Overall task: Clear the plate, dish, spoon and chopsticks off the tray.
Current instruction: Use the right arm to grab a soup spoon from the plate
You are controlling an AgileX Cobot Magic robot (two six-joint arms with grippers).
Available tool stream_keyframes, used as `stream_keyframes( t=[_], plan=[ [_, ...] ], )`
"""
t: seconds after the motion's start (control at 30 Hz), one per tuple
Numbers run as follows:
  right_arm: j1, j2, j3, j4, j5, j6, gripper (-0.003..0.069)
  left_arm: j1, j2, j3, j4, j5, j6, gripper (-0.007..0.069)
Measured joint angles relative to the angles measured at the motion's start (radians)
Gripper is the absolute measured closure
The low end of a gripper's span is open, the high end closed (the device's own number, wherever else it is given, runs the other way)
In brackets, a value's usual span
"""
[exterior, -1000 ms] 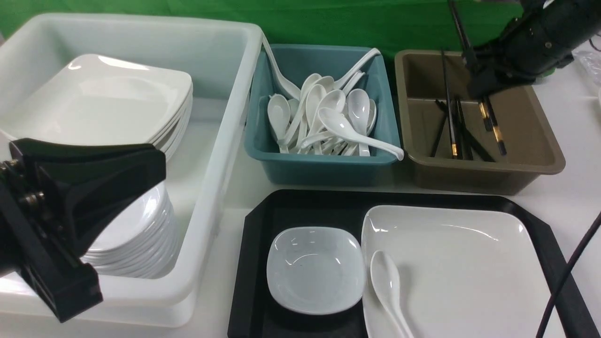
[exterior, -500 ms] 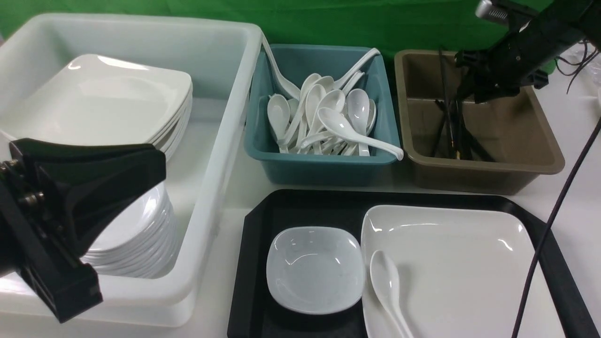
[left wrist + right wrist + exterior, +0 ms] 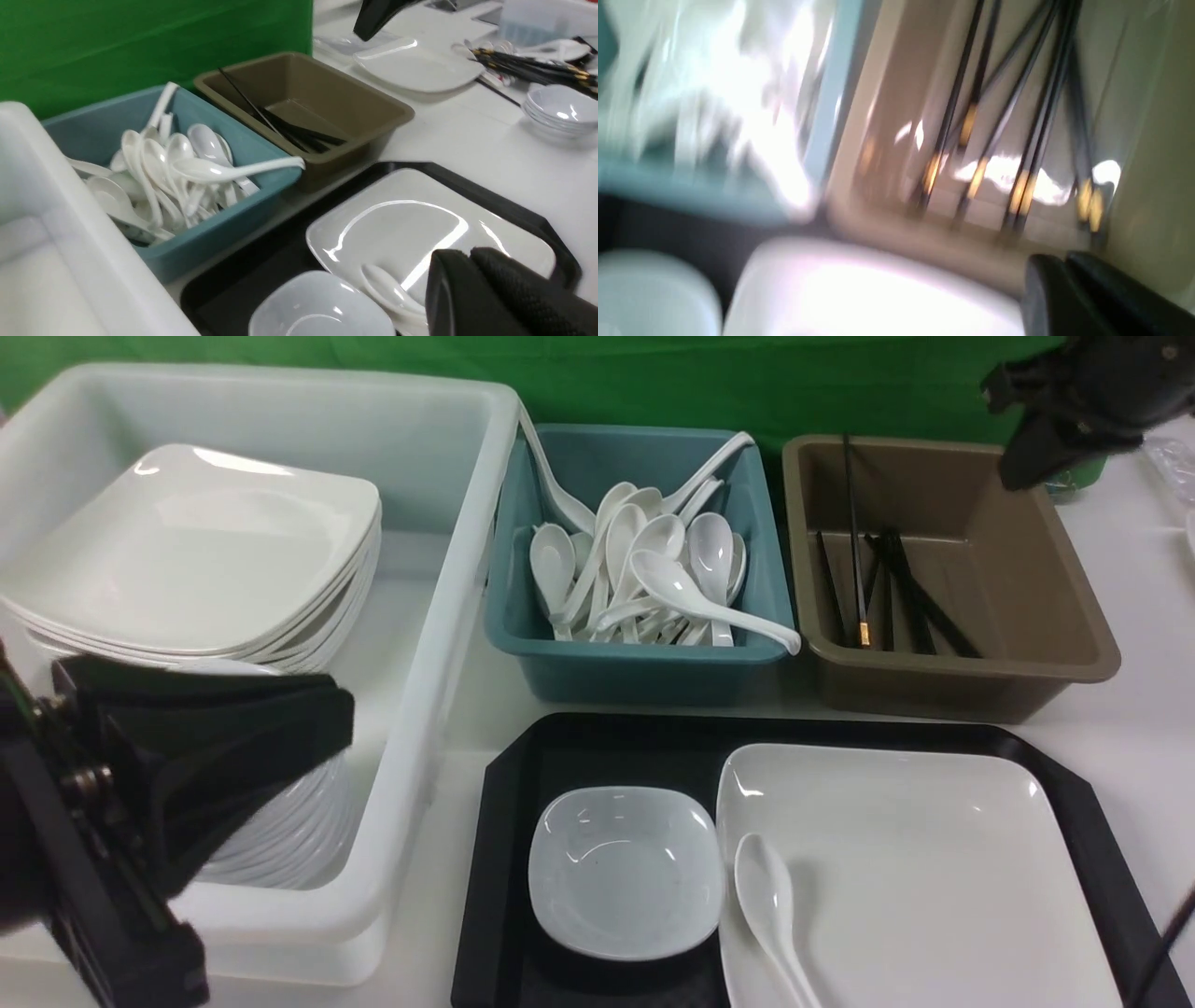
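On the tray (image 3: 597,747): plate (image 3: 915,859) and dish (image 3: 625,873) side by side, spoon (image 3: 766,905) lying on the plate. The chopsticks (image 3: 896,588) are in the brown tub (image 3: 1027,579). Above that tub's far right corner the right end effector (image 3: 1064,263) looks closed and empty, though its wrist view is blurred. Near left, by the white tub (image 3: 448,616), the left end effector (image 3: 467,261) is clenched, empty.

spoon (image 3: 766,894) on plate (image 3: 934,877), dish (image 3: 625,873) left
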Motion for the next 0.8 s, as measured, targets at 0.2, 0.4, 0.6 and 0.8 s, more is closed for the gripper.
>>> stream_keyframes(
  t=[0.2,0.4,0.6,0.8],
  plan=[
    [0.257,-0.323,0.635,-0.047,-0.107,0.11,0.0434,0.0,0.0,0.0,0.002,0.019,0.012,0.0608],
    [0.491,-0.356,0.934,-0.049,-0.342,0.275,0.0264,0.0,0.0,0.0,0.001,0.019,0.028,0.0608],
    [0.568,-0.244,0.977,-0.048,-0.556,0.36,0.0241,0.0,0.0,0.0,-0.004,0.019,0.033,0.0608],
    [0.536,-0.125,0.955,-0.05,-0.667,0.375,0.0253,0.0,0.0,0.0,-0.014,0.042,0.033,0.0608]
  ],
)
